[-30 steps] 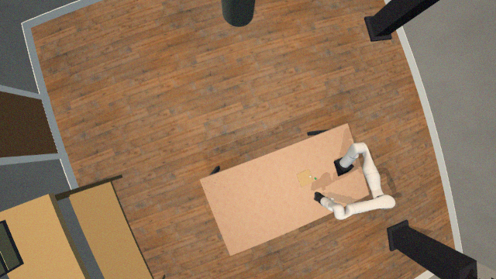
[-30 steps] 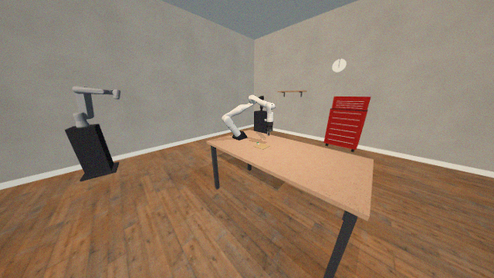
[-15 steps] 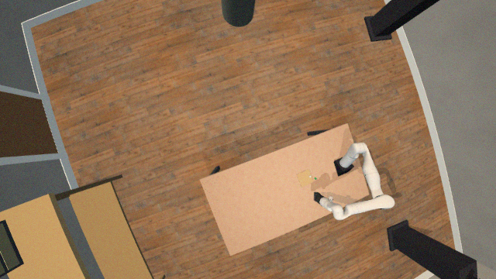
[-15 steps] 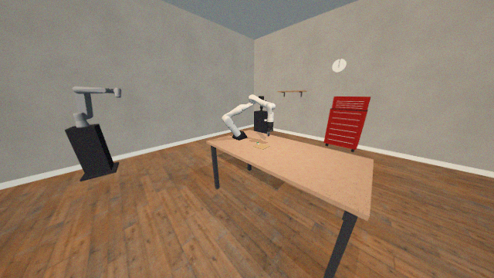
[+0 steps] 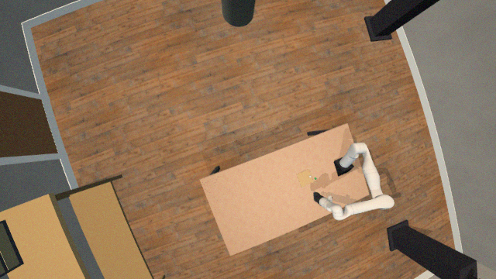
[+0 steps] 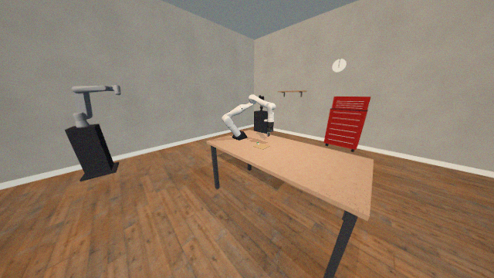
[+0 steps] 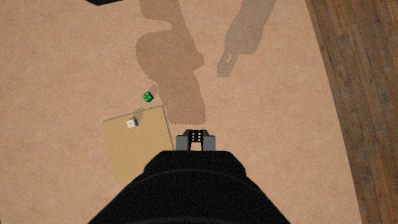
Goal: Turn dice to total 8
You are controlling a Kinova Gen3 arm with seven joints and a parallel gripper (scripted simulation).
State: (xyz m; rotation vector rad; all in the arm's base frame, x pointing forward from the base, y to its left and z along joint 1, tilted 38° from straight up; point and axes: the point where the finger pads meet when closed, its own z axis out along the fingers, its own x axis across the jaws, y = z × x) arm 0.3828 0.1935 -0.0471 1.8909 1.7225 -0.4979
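My gripper [image 7: 196, 136] [image 6: 268, 134] is shut on a black die [image 7: 196, 135], held above the table to the right of the mat in the wrist view. A two-by-three pattern of white pips shows on the die. The tan mat [image 7: 137, 155] [image 5: 303, 180] [image 6: 262, 147] lies flat; my gripper body hides part of it in the wrist view. A white die [image 7: 131, 123] [image 5: 310, 177] sits on the mat near its far edge, apparently with one pip up. A green die [image 7: 147, 97] [image 5: 315, 178] lies off the mat, just beyond that edge; its top number is too small to tell.
The table [image 5: 248, 205] [image 6: 309, 166] carries the arm's black base [image 5: 343, 167] [image 6: 239, 135], beyond the green die from the mat. Arm shadows fall beside the green die. The table's edge [image 7: 330, 95] runs along the right of the wrist view.
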